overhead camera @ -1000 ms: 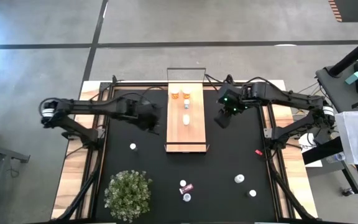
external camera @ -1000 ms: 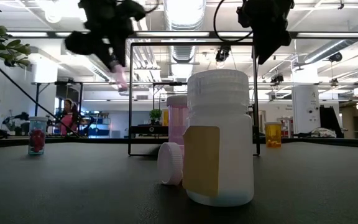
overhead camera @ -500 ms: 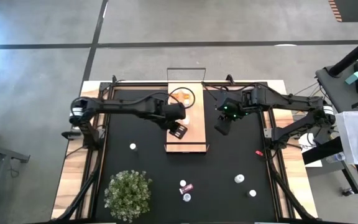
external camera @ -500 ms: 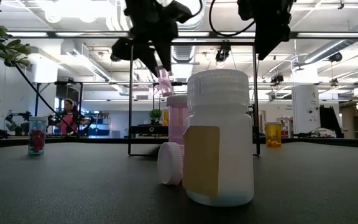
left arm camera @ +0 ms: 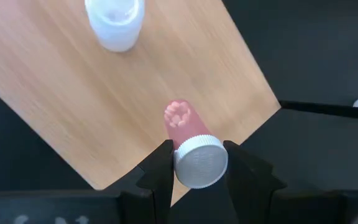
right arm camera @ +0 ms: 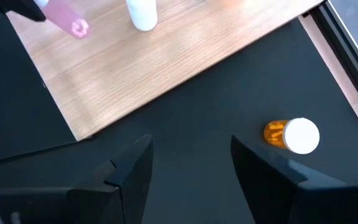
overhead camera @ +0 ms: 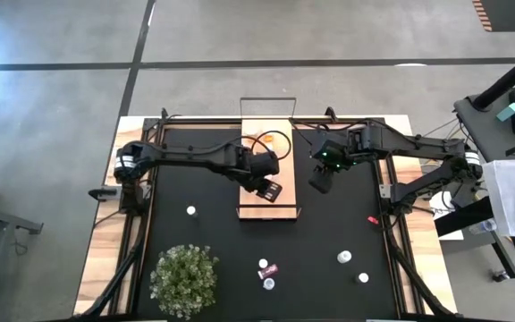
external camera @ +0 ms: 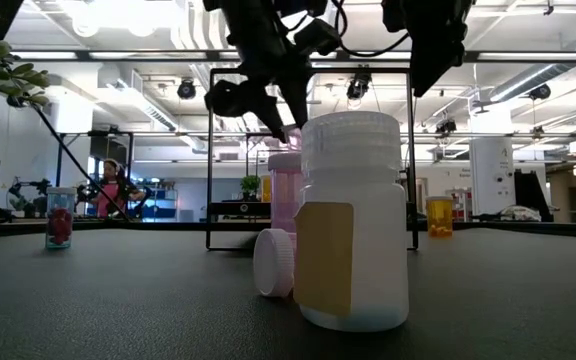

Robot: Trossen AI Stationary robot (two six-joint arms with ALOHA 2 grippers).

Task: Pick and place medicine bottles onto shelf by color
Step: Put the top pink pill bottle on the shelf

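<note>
My left gripper (overhead camera: 271, 190) hangs over the near half of the light wood shelf (overhead camera: 256, 207), shut on a small pink medicine bottle (left arm camera: 180, 118) with a white cap. A white bottle (left arm camera: 114, 22) stands on the shelf farther along. My right gripper (overhead camera: 320, 179) is open above the black mat just right of the shelf, with nothing between its fingers (right arm camera: 129, 168). An orange bottle with a white cap (right arm camera: 291, 135) stands on the mat ahead of it. My left gripper pinches the pink bottle's white cap (left arm camera: 185, 163) between its two fingers, one on each side. The fingers slant down from the table's left. The bottle points down and away from the fingers, bottom toward the shelf board, lifted clear of it.
Loose bottles stand on the mat: one at the left (overhead camera: 190, 211), two at the near middle (overhead camera: 265, 274), two at the near right (overhead camera: 353, 266). A bushy green plant (overhead camera: 184, 279) stands at the near left. Wire rails (overhead camera: 266, 100) close the shelf's short ends.
My left gripper has carried the pink bottle toward the table's right, from beside the shelf's left edge to over its near half, sinking a little. It has stayed shut on the cap. My right gripper has kept its place, still open.
</note>
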